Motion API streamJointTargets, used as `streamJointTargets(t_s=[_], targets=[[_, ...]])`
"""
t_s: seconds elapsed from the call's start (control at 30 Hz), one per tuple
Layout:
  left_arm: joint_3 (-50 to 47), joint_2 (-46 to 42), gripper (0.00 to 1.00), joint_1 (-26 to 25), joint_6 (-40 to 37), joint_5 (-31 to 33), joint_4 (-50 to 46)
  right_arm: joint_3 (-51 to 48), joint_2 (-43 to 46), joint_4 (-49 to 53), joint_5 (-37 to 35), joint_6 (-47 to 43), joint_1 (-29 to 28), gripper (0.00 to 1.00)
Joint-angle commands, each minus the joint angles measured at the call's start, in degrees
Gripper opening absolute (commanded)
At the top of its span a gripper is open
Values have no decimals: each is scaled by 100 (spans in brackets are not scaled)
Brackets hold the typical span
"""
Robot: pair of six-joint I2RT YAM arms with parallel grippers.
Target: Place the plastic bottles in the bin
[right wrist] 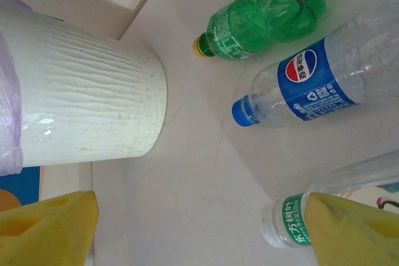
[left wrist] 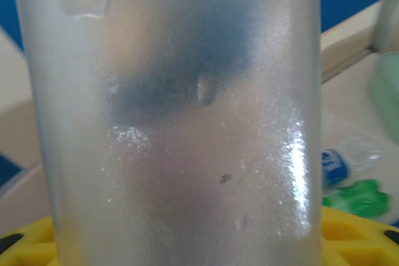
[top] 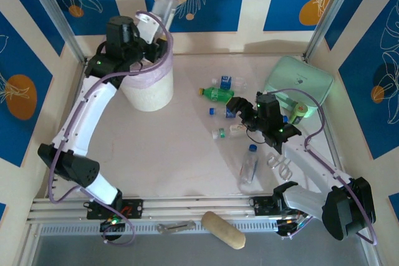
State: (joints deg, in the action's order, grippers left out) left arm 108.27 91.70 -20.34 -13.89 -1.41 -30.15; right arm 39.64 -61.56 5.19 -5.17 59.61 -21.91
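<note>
Plastic bottles (top: 219, 95) lie scattered on the desk (top: 187, 147) right of the bin (top: 149, 95), probably light, slick and crushable, best pinched mid-body; left fingers (left wrist: 349, 232) clamp a frosted bottle (left wrist: 174, 123) over the bin, right fingers (right wrist: 349, 235) gape above a green-labelled bottle (right wrist: 292, 221).

Left wrist feed: frosted bottle (left wrist: 174, 123) too close, blurry, its top and bottom cut off; it covers most of the left pads (left wrist: 352, 235). From above I can't see inside the bin (top: 149, 95), my left arm (top: 121, 42) blocks the opening. Right wrist: bin cut at the left edge, clear bottle (right wrist: 290, 219) half behind the right pad (right wrist: 349, 228), Pepsi bottle (right wrist: 312, 85) runs off right.
</note>
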Motion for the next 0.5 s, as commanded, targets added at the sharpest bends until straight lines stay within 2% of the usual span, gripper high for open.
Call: streamJointTargets(t_s=[0.0,0.2,0.47], targets=[[282,166,44,252,-515,275,-146,-94,193,-5,-63,8,61,87],[266,483,44,731,-562,343,51,-132,478,195,-215,-59,90,87],[248,1025,43,1078,-199,141,-58,-150,874,493,-392,-211,117,87]])
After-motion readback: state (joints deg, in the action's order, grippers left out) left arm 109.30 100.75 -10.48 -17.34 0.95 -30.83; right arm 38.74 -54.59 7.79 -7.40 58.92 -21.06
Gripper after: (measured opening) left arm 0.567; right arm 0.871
